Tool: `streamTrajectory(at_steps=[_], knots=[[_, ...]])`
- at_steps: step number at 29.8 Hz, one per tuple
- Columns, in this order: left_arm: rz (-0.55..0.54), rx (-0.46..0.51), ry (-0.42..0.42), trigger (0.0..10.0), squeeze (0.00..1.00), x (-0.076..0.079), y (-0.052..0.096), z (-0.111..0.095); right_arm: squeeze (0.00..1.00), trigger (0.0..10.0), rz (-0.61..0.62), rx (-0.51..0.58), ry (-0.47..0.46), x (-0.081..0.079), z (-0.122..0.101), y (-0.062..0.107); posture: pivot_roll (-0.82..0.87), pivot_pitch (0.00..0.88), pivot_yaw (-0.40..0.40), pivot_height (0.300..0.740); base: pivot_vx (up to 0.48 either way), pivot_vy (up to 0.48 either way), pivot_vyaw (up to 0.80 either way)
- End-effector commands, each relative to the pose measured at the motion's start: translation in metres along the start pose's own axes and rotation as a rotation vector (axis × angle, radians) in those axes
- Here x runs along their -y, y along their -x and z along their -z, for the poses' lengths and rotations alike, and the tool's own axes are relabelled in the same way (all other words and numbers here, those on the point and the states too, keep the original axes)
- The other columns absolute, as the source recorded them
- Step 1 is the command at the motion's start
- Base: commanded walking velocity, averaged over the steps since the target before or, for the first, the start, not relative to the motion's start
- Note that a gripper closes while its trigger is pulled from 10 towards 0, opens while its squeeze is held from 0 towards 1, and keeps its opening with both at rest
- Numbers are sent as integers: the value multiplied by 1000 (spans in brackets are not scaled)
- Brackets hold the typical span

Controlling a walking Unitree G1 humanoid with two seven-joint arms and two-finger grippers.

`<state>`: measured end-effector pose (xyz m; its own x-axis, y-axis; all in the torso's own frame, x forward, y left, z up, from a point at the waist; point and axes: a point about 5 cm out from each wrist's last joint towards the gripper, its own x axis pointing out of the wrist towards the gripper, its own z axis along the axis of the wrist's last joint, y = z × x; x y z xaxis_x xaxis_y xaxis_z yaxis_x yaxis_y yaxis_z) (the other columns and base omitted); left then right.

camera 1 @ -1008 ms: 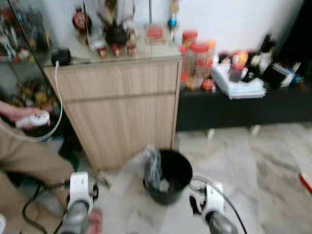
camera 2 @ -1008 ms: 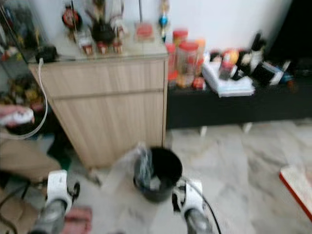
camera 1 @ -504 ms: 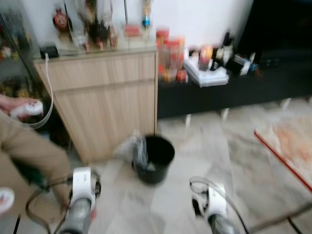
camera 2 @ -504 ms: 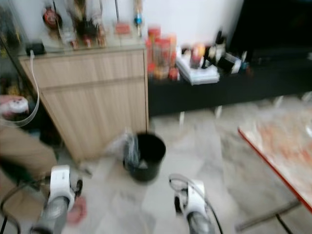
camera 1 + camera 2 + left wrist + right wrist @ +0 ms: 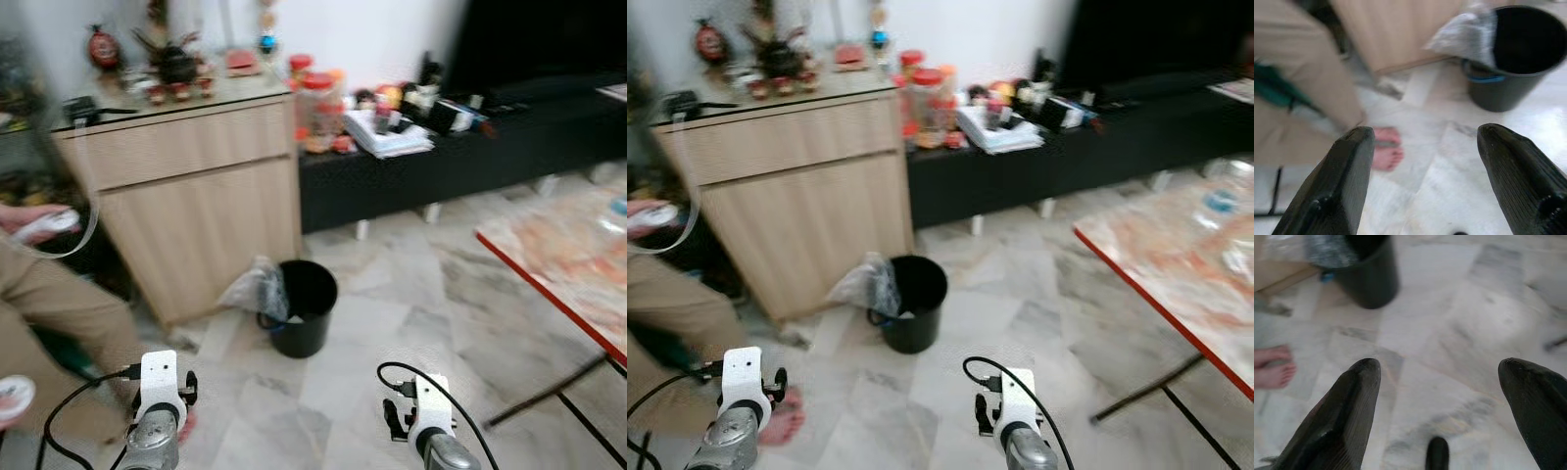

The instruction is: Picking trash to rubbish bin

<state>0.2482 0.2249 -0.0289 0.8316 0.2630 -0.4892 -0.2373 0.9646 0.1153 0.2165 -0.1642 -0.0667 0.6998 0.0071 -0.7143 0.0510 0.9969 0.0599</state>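
**Rubbish bin in front, both grippers empty, hazards on either side**

Rubbish bin (image 5: 304, 318): black, upright on the pale marble floor (image 5: 392, 323), just in front of the wooden cabinet (image 5: 196, 206)'s right corner, with a crumpled plastic bag (image 5: 257, 289) hanging over its left rim. Well ahead of both arms, slightly left of centre.

Left gripper (image 5: 1425, 134): fingers spread wide, nothing between them, pointing at floor between a bare foot (image 5: 1386, 152) and the bin. Right gripper (image 5: 1440, 364): likewise wide apart and empty, over bare tile with the bin beyond.

Likely trouble, left to right:
- Stepping or swinging the left arm into the seated person's leg (image 5: 59, 304) and foot, both close to the left arm's path.
- Snagging the cables trailing from each wrist during a turn.
- Knocking the bin over or catching the loose bag with a low finger on approach, since the bin looks light.
- Clipping the red-edged table (image 5: 568, 264) or its thin dark leg (image 5: 549, 392) on the right while walking.

Around: a hand with a white controller (image 5: 39, 223) at far left; ornaments on the cabinet top; red-lidded jars (image 5: 315, 108) and papers on the low black bench (image 5: 460, 162). Which piece of trash comes next: cannot tell; motion blur hides small things.
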Motion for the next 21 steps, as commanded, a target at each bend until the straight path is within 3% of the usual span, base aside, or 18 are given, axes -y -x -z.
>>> streamTrajectory(at_steps=[1,21], knots=[[4,9,2,10000,0,2,-2,-4,0,10000,-3,-5,3,-1,1,0,22,0,9,740,0,0,-744],[2,6,-5,10000,0,-2,-1,-3,0,10000,-7,-12,3,-4,1,0,23,0,22,740,0,0,-731]])
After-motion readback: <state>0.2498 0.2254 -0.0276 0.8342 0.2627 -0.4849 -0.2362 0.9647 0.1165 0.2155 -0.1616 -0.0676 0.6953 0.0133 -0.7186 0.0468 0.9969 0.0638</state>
